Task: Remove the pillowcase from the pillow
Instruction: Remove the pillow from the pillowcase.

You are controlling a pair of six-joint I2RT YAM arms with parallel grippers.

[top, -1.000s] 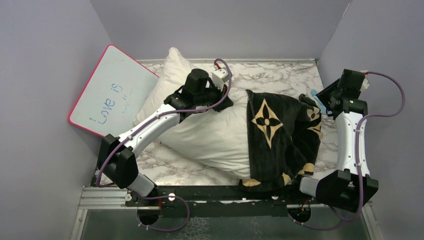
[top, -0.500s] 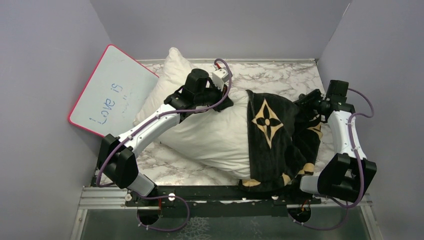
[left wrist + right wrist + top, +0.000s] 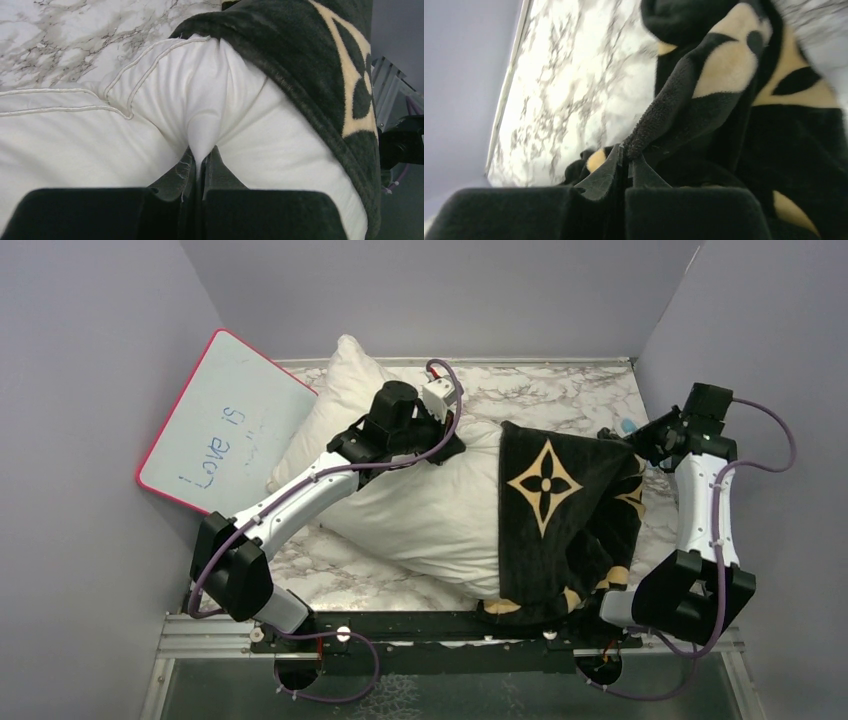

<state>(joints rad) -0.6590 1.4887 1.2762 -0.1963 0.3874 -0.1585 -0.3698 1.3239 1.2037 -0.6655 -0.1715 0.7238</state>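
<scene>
The plump off-white pillow point(image 3: 420, 505) lies across the marble table, its right end inside the black pillowcase point(image 3: 560, 530) with tan flower motifs. My left gripper point(image 3: 448, 445) is shut on a pinch of the pillow's white fabric point(image 3: 202, 125) near its far edge. In the left wrist view the pillowcase's hem point(image 3: 300, 75) crosses the pillow just beyond that pinch. My right gripper point(image 3: 640, 445) is at the pillowcase's far right corner, shut on a fold of the black fabric point(image 3: 659, 120) that stretches taut away from its tips point(image 3: 628, 156).
A pink-rimmed whiteboard point(image 3: 225, 420) leans against the left wall beside the pillow's far corner. Grey walls close in the marble table point(image 3: 560, 390) on three sides. The black frame rail point(image 3: 420, 625) runs along the near edge.
My right gripper swung in to the pillowcase's far right corner, shut on its fabric and pulled back to the right, drawing the cover's top flatter. The left arm has stayed put.
</scene>
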